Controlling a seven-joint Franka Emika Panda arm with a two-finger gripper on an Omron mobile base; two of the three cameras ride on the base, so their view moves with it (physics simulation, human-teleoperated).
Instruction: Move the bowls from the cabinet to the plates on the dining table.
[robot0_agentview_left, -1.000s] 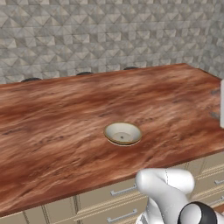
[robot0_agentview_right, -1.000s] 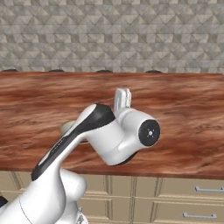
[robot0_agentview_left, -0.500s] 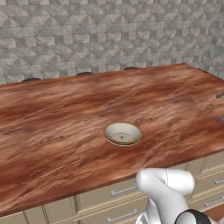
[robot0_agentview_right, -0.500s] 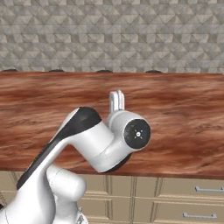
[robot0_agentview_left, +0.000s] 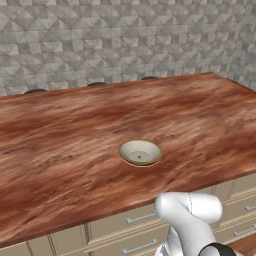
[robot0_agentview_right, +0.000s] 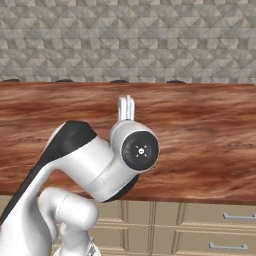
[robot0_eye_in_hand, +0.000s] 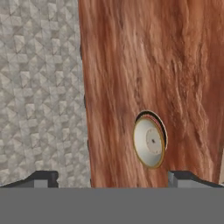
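Observation:
A wide cream bowl (robot0_agentview_left: 140, 152) with a tan rim rests on the dining table (robot0_agentview_left: 60, 150), a little in from its near edge. In the hand view the same bowl (robot0_eye_in_hand: 149, 140) lies ahead of the fingers. My gripper (robot0_eye_in_hand: 113, 177) is open, its tips far apart with nothing between them, and it hangs well back from the bowl. In the right base view the gripper (robot0_agentview_right: 126, 107) points away over the table and my arm hides the bowl. The cabinet is partly in view.
A grey patterned tile wall (robot0_agentview_left: 125, 40) stands behind the table. Beige drawer fronts (robot0_agentview_right: 200, 227) with small handles run under its near edge. Several dark rounded shapes (robot0_agentview_left: 96, 83) line the table's far edge.
The hand has swung: it slid off the right edge of the left base view and shifted slightly left in the right base view. The bowl has stayed put and the jaws remain open.

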